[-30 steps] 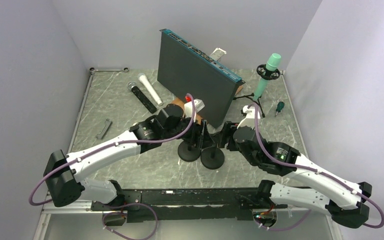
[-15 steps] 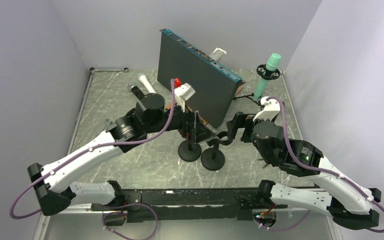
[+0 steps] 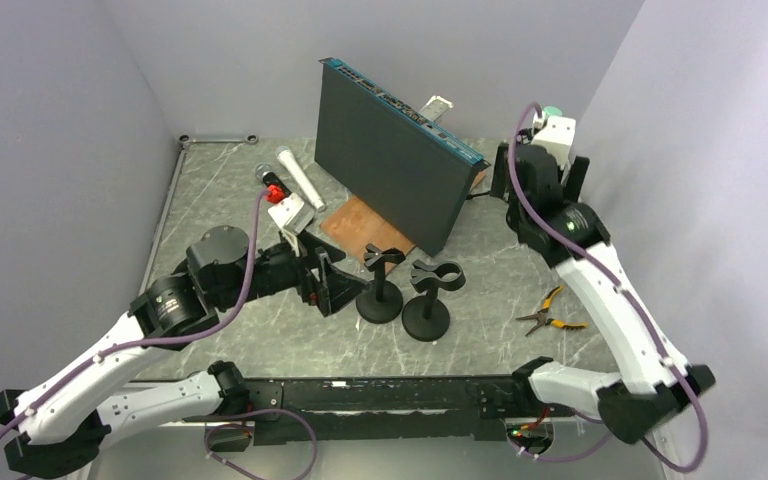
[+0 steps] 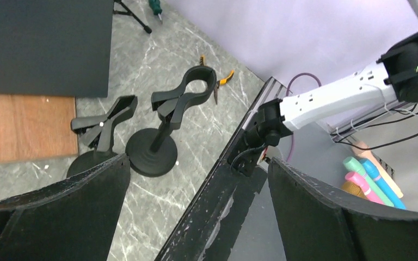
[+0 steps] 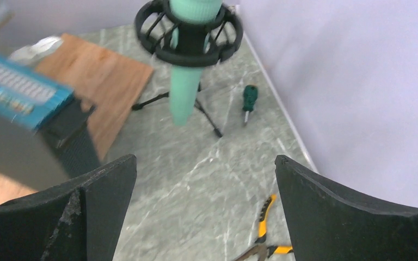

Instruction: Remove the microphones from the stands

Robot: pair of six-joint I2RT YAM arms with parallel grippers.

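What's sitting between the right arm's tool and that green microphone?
Nothing. In the right wrist view, only bare table shows between the open right tool and the green microphone; the screwdriver and pliers lie off to the right.

Mic point(image 5: 186, 95) mint green, stand point(image 5: 196, 56) blk; table point(image 5: 196, 179) grey marble w/ white veins; screwdriver point(image 5: 248, 95) green; pliers point(image 3: 545, 317) yellow.

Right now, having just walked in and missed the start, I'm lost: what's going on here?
Two robot arms are set to take a microphone off its stand. The right gripper, open, is moving toward the green microphone, which sits in the ring of its tripod stand. The left gripper, also open, is beside two empty black clip stands. Neither holds anything.
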